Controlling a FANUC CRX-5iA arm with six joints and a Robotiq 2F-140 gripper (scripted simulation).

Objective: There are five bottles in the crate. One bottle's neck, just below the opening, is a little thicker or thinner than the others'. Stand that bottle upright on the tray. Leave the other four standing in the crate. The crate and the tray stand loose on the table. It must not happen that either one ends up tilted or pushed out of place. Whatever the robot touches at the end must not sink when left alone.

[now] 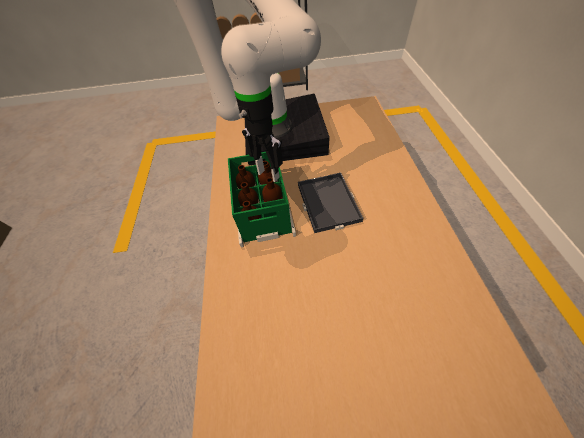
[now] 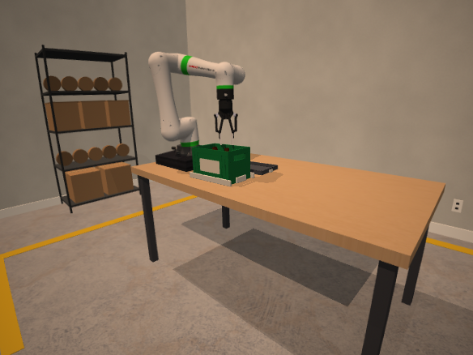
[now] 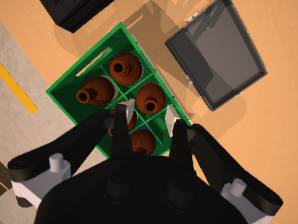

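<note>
The green crate [image 1: 275, 227] [image 2: 241, 168] [image 3: 62, 92] stands on the table with five brown bottles upright in it. The front cell on the tray side is empty. My gripper [image 1: 268, 171] [image 2: 227, 142] [image 3: 150, 109] is partly open and points down over the crate, its fingertips clearly above the rim. In the wrist view the fingertips lie on either side of the mouth of the middle tray-side bottle [image 3: 150, 97]; nothing is held. The middle left bottle [image 3: 129, 123] is partly hidden by a finger. Neck differences cannot be told. The dark tray [image 1: 332, 202] [image 2: 263, 167] [image 3: 220, 55] holds nothing.
The black robot base block [image 1: 305, 125] [image 2: 174, 160] stands behind the crate. White strips [image 1: 267, 236] [image 2: 210, 178] lie along the crate's foot. The crate's tray-side wall stands between the bottles and the tray. A shelf rack [image 2: 87, 93] stands away from the table.
</note>
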